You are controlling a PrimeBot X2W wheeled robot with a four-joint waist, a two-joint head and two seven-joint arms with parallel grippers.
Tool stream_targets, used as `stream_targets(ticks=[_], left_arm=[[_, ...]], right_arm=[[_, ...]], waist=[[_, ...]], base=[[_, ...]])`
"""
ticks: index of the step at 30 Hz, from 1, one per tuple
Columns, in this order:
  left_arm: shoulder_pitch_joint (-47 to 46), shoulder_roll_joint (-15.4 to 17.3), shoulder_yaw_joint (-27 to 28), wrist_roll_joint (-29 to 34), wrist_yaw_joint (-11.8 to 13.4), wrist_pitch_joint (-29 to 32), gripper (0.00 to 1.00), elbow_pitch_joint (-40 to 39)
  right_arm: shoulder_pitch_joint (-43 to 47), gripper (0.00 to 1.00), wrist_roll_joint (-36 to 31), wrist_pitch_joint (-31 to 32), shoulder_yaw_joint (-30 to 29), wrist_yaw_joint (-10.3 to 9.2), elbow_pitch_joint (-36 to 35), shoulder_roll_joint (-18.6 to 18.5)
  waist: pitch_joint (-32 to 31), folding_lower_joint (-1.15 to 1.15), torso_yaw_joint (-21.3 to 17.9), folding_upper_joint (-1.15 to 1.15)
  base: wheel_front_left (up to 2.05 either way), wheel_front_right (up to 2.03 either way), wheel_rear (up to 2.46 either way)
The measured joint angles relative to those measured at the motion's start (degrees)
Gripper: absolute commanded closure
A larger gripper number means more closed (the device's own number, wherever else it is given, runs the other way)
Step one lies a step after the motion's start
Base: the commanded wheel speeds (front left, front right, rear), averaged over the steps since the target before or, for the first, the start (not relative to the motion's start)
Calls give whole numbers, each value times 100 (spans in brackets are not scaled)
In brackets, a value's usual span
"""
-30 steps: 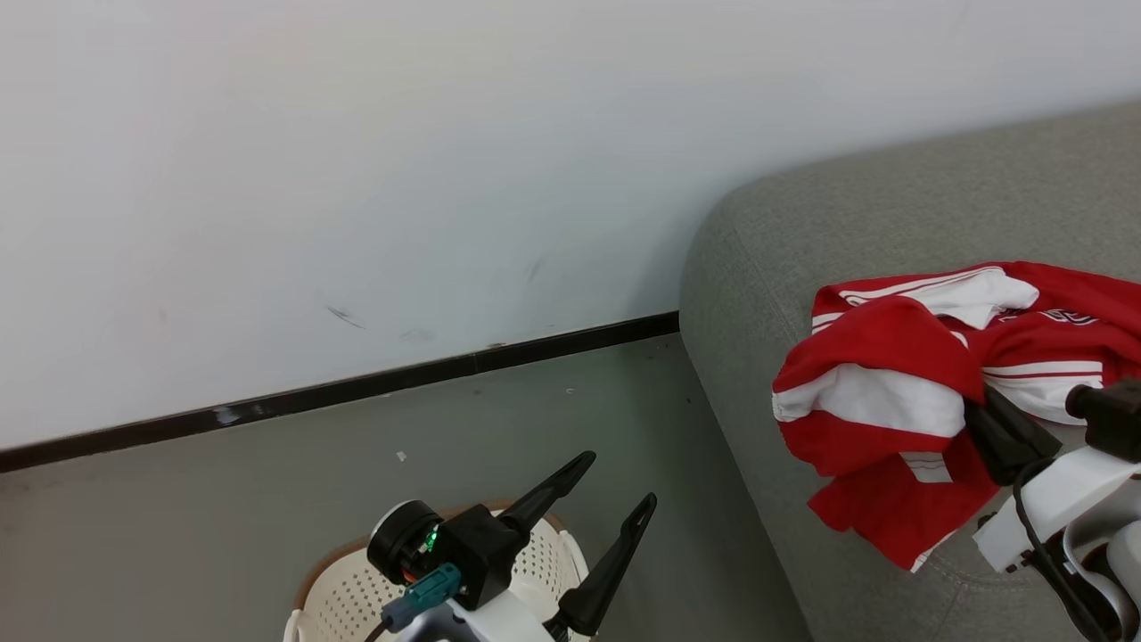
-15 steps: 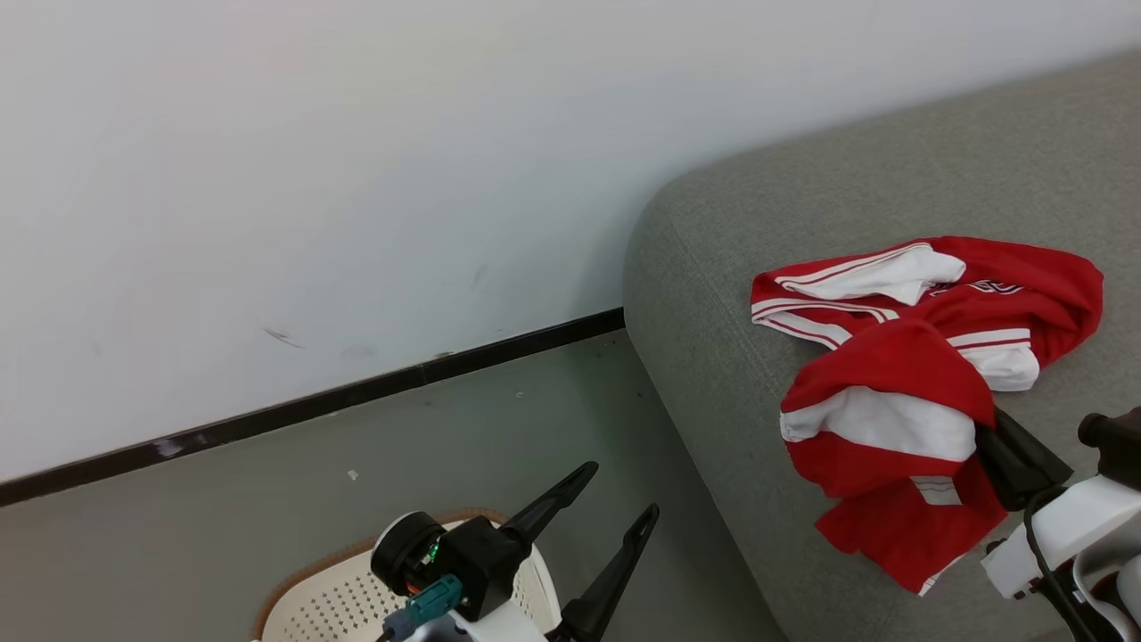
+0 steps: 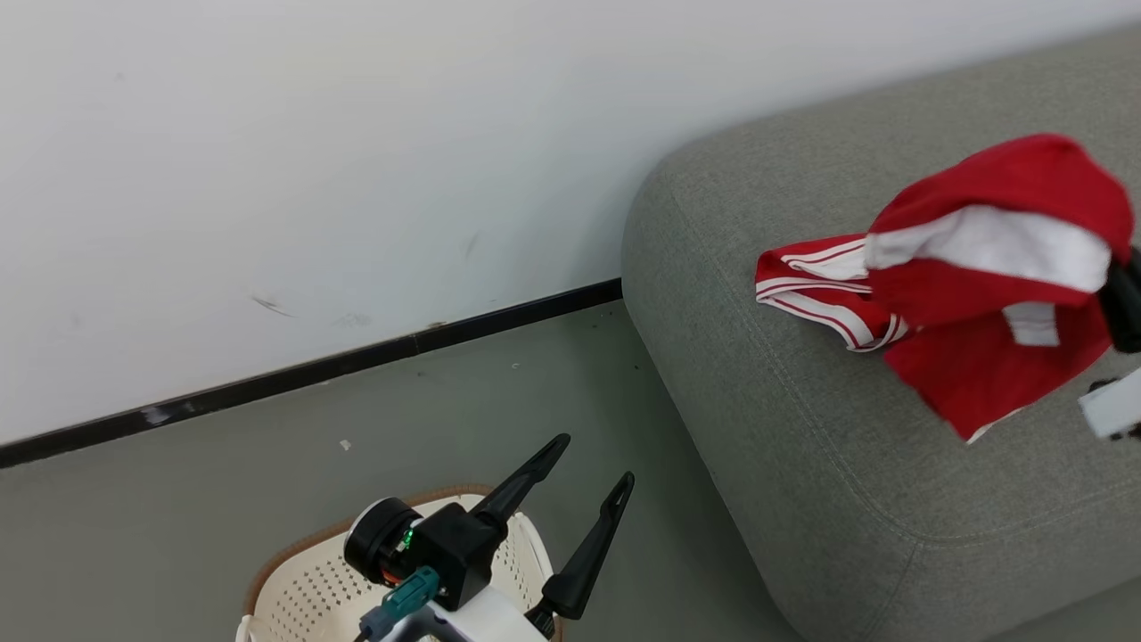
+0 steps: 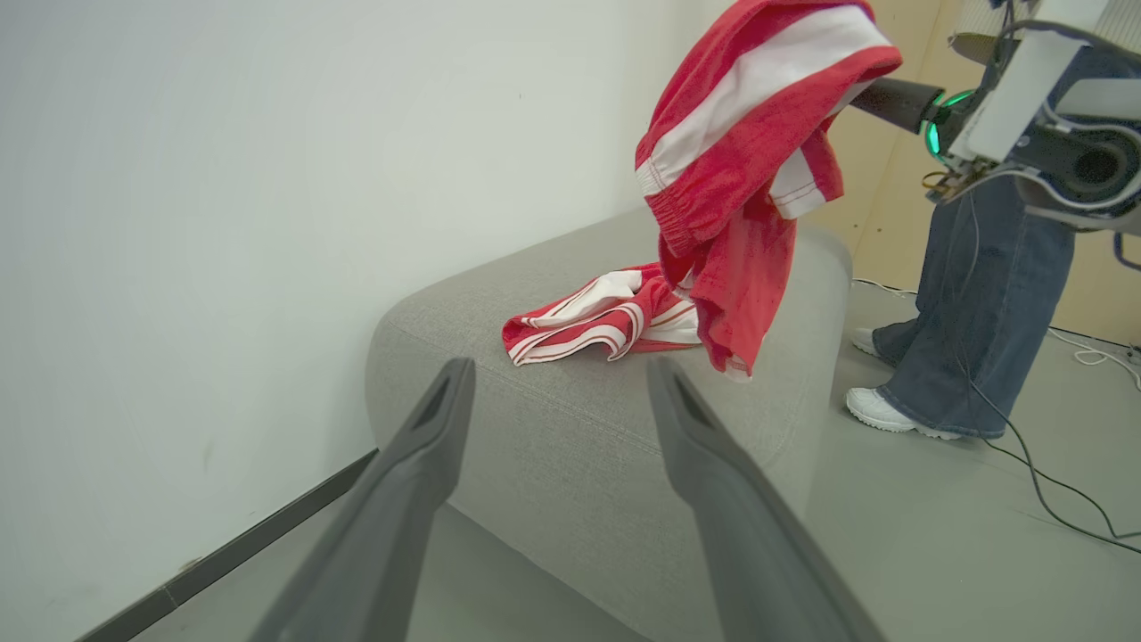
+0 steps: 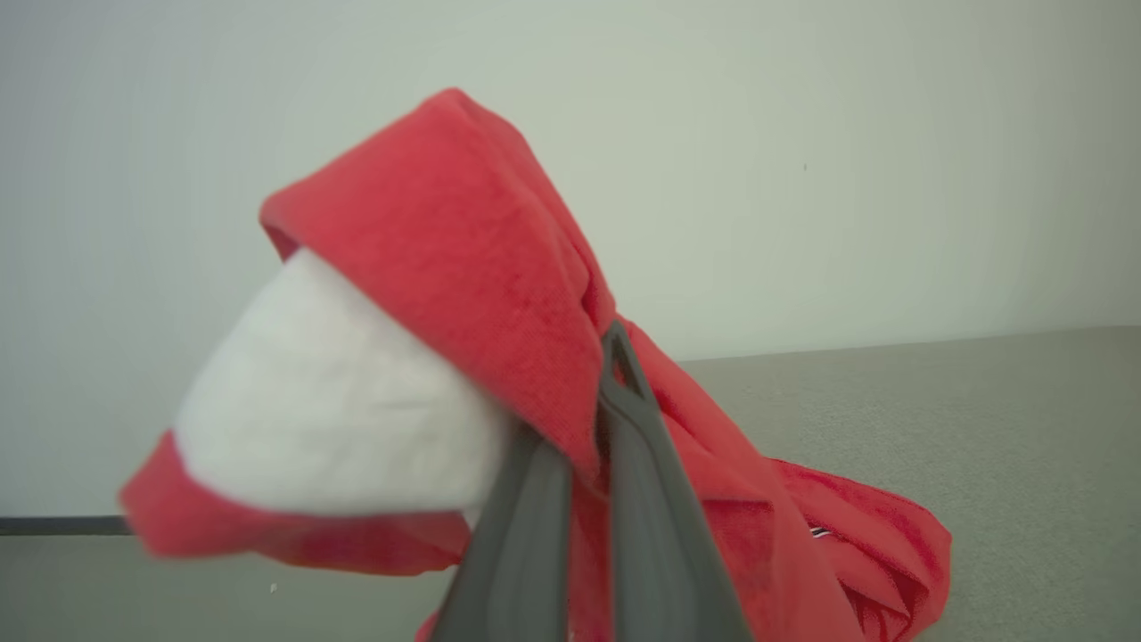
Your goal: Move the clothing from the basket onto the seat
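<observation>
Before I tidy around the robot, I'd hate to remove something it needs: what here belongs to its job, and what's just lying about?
Job: hanging red garment, striped red garment, grey seat, cream basket.
Just about: person's legs, black skirting.

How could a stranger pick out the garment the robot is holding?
Find the grey sofa seat by the white wall. Above it, the right gripper is shut on a red garment with a broad white band. Unlike the striped red piece lying on the cushion, it hangs in the air.
</observation>
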Motion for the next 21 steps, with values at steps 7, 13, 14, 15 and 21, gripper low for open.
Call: stream_targets(ticks=[7, 13, 14, 15, 21], left_arm=[[-32, 42, 27, 73, 51, 13, 0, -186], [-163, 84, 35, 152, 76, 78, 0, -359], [-191, 82, 43, 157, 108, 78, 0, -387], [-221, 84, 46, 170, 116, 78, 0, -412], [-430, 69, 8, 342, 115, 136, 0, -527]], right_arm=[[-535, 100, 99, 261, -557, 0, 334, -321], [-836, 100, 138, 467, -943, 0, 738, -552], [-884, 100, 138, 490, -1001, 0, 820, -579], [-915, 100, 137, 520, -1054, -1, 891, -602], [-1006, 100, 131, 590, -1172, -1, 1326, -653]], waist=[[220, 0, 112, 0], [449, 0, 226, 0], [491, 0, 247, 0], [533, 0, 269, 0], [756, 0, 386, 0]], base=[[0, 0, 0], [0, 0, 0], [0, 0, 0], [0, 0, 0], [0, 0, 0]])
